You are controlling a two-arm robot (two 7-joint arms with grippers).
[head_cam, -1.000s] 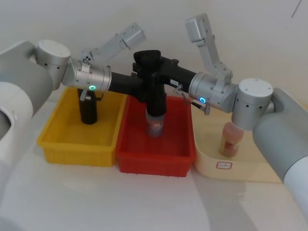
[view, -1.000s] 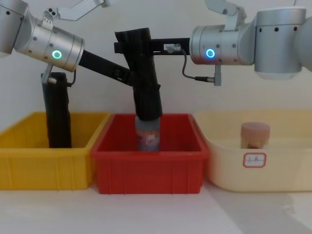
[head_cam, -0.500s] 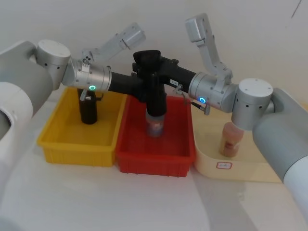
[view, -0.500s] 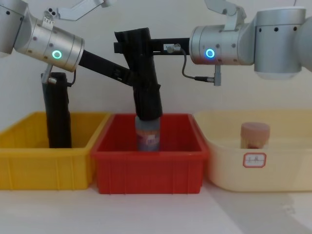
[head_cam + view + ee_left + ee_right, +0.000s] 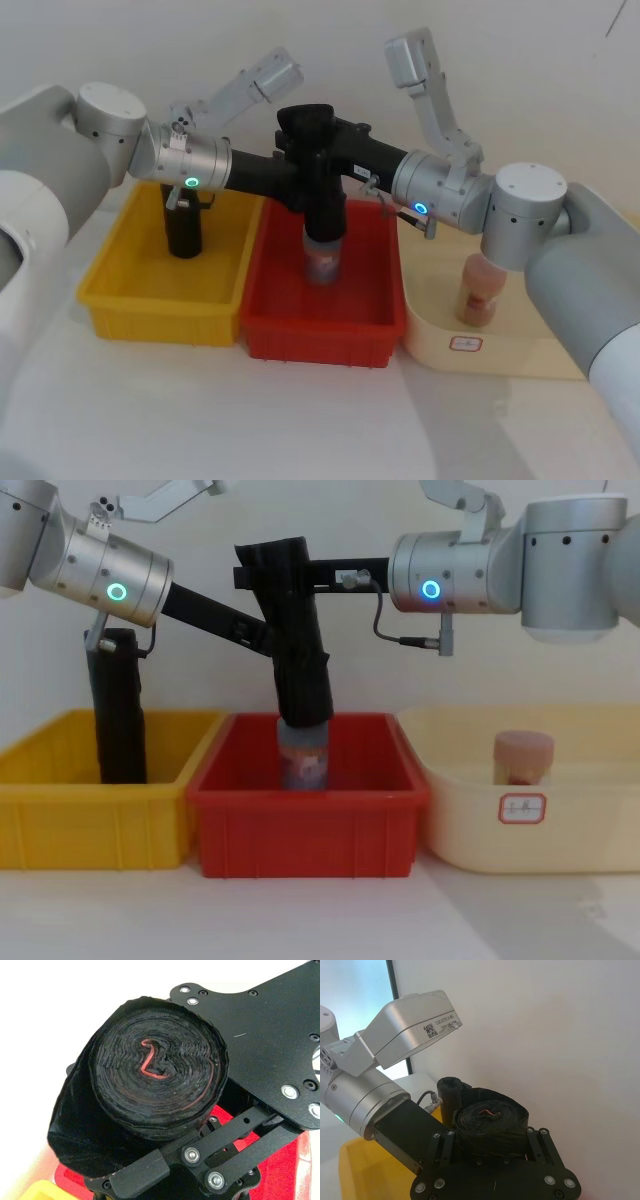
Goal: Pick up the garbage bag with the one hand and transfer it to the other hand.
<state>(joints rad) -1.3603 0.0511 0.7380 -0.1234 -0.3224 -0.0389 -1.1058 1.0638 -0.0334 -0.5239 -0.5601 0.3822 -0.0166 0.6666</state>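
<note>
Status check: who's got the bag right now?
Left gripper and right gripper both clamped on the garbage bag, tilted above red bin. Jar directly beneath.

I see bright, even, soft light; faint shadows under bins [image 5: 305, 820]; left wrist view overexposed past gripper [image 5: 165, 1160]; window [image 5: 365, 1015] glares.
</note>
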